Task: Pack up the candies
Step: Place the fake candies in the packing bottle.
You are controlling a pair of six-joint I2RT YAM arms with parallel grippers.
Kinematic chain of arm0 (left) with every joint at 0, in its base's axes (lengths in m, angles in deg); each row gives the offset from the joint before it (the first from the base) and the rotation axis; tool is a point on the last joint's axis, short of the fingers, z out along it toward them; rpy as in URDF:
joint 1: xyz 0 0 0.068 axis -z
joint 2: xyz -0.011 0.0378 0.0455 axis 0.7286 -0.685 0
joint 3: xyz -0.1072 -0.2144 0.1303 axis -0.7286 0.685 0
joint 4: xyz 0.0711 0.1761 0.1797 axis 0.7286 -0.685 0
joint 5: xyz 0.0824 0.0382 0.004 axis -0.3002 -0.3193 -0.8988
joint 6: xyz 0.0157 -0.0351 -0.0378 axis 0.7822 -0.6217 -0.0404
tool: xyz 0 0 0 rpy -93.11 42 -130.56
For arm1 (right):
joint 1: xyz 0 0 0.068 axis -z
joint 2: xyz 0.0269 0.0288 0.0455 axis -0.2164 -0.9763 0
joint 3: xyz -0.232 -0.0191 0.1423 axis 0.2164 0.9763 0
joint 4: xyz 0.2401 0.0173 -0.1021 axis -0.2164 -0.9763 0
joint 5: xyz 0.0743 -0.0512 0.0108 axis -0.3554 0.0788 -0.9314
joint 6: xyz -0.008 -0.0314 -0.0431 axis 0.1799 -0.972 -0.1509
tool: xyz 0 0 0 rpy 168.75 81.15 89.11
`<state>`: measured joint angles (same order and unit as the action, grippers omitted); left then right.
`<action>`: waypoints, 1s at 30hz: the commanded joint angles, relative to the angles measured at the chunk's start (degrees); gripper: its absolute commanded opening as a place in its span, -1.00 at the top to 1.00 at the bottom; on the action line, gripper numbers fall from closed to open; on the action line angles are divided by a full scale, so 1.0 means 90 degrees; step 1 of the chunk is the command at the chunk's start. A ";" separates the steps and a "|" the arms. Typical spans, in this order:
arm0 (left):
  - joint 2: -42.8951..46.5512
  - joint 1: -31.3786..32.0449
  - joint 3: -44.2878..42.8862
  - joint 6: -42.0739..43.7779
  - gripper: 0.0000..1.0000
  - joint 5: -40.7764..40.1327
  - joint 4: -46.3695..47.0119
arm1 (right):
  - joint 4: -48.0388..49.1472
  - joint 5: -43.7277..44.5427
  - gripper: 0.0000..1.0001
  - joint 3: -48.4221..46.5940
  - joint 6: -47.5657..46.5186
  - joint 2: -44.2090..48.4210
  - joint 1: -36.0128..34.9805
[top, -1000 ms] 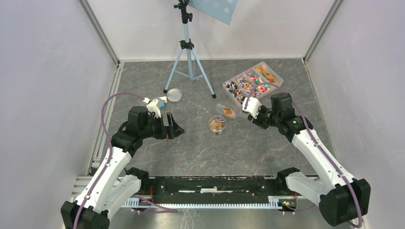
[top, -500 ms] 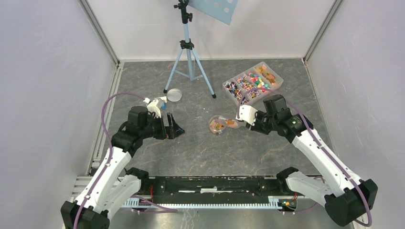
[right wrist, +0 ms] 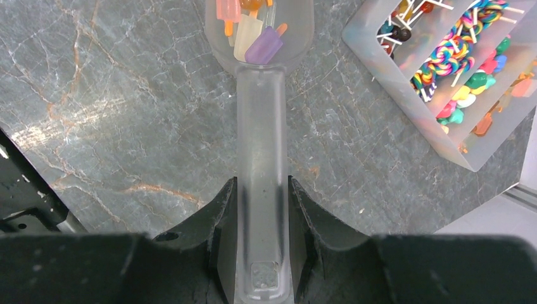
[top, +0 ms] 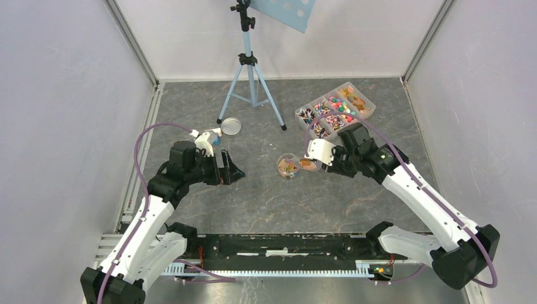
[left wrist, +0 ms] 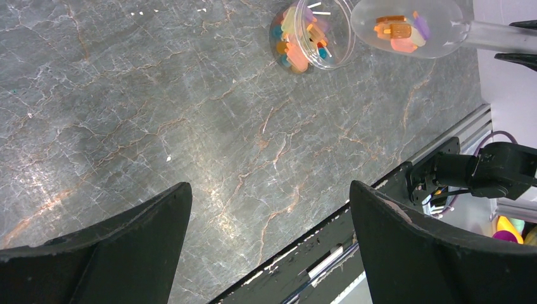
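Note:
My right gripper (right wrist: 261, 190) is shut on the handle of a clear plastic scoop (right wrist: 259, 126). The scoop's bowl holds a few candies (right wrist: 253, 31), orange, pink, cream and purple. In the top view the bowl (top: 308, 163) hangs right beside a small clear jar (top: 288, 166) that stands on the table with multicoloured candies inside. The left wrist view shows the jar (left wrist: 310, 35) and the scoop (left wrist: 411, 25) side by side. My left gripper (top: 231, 171) stands open and empty left of the jar, its fingers (left wrist: 126, 240) wide apart over bare table.
A clear compartment tray (top: 368, 101) filled with candies and lollipops stands at the back right, behind my right arm; its wall (right wrist: 392, 76) shows in the right wrist view. A round clear lid (top: 230, 125) lies near a blue tripod (top: 251, 88) at the back.
My right arm has turned the loaded scoop a little beside the jar's right edge. The left arm has not moved.

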<state>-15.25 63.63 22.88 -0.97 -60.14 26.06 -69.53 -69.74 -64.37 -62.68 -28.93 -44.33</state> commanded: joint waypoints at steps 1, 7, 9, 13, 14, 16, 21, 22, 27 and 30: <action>0.0085 0.0016 -0.0033 0.0242 -1.00 0.0130 0.0154 | -0.0125 0.0386 1.00 -0.0367 0.0148 -0.0120 -0.0158; 0.0081 0.0015 -0.0035 0.0244 -1.00 0.0130 0.0154 | -0.0265 0.0538 1.00 -0.0483 0.0271 -0.0358 -0.0385; 0.0080 0.0021 -0.0028 0.0242 -1.00 0.0129 0.0155 | -0.0329 0.0686 1.00 -0.0534 0.0309 -0.0467 -0.0485; 0.0077 0.0021 -0.0025 0.0239 -1.00 0.0145 0.0159 | -0.0366 0.0827 1.00 -0.0655 0.0333 -0.0581 -0.0603; 0.0070 0.0021 -0.0029 0.0236 -1.00 0.0143 0.0152 | -0.0378 0.0830 1.00 -0.0690 0.0337 -0.0608 -0.0622; 0.0065 0.0022 -0.0027 0.0236 -1.00 0.0147 0.0154 | -0.0438 0.0873 1.00 -0.0764 0.0362 -0.0666 -0.0678; 0.0050 0.0021 -0.0033 0.0237 -1.00 0.0154 0.0154 | -0.0569 0.1100 1.00 -0.0873 0.0416 -0.0747 -0.0750; 0.0050 0.0022 -0.0035 0.0240 -1.00 0.0157 0.0159 | -0.0596 0.1132 1.00 -0.0909 0.0421 -0.0760 -0.0765; 0.0057 0.0021 -0.0033 0.0235 -1.00 0.0172 0.0154 | -0.0703 0.1192 1.00 -0.1053 0.0445 -0.0850 -0.0823; 0.0066 0.0026 -0.0034 0.0241 -1.00 0.0158 0.0161 | -0.0796 0.1247 1.00 -0.1167 0.0465 -0.0930 -0.0861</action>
<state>-15.25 63.63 22.86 -0.97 -60.11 26.06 -75.43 -60.11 -71.14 -59.49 -36.67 -51.46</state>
